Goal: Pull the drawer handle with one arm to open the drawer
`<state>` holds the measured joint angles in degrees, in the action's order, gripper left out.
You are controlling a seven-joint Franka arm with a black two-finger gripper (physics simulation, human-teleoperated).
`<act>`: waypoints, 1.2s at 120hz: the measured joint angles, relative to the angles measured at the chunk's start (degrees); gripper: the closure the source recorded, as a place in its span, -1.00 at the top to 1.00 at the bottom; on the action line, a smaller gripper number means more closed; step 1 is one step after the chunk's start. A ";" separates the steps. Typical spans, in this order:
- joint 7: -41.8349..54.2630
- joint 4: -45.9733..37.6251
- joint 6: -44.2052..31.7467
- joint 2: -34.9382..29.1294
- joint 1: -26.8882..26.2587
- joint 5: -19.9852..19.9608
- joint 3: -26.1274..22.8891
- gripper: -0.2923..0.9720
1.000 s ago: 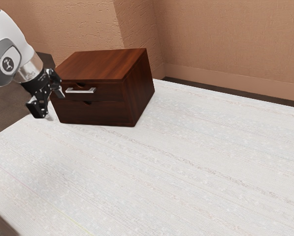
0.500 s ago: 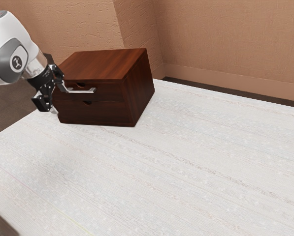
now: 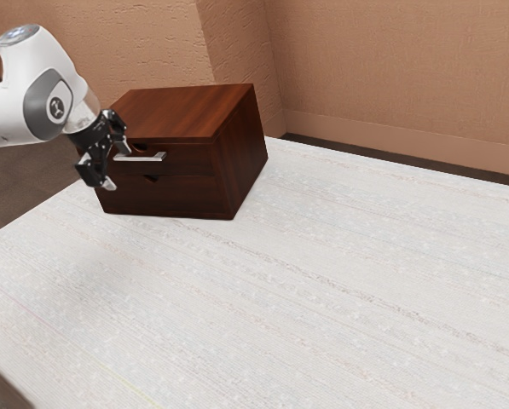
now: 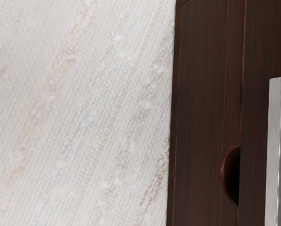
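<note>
1. The arm hides the left front corner of the box's top in the exterior view, and the claw covers the left edge of the box's front.
2. In the wrist view the handle is cut off at the frame's edge, so only one end of the bar shows. A half-round notch is dark beside it.
3. The claw is open, its fingers spread.
4. The silver handle sits across the drawer in the upper part of the box front. The drawer front looks flush with the box.
5. The handle's end toward the exterior view's left lies right at the claw, about level with the gap between the fingers. I cannot tell whether either finger touches it.
6. The box stands on the pale table, near its far edge, by the wall.
</note>
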<state>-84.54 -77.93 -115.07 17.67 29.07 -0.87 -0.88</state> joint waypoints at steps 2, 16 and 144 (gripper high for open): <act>0.07 0.22 0.00 0.24 0.01 0.00 -0.02 0.54; 0.62 3.29 -0.03 2.81 0.06 -0.01 -0.08 0.54; 4.12 6.49 -4.23 7.39 1.47 -0.10 -2.29 0.51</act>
<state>-80.42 -71.44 -119.30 25.07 30.54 -0.97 -3.16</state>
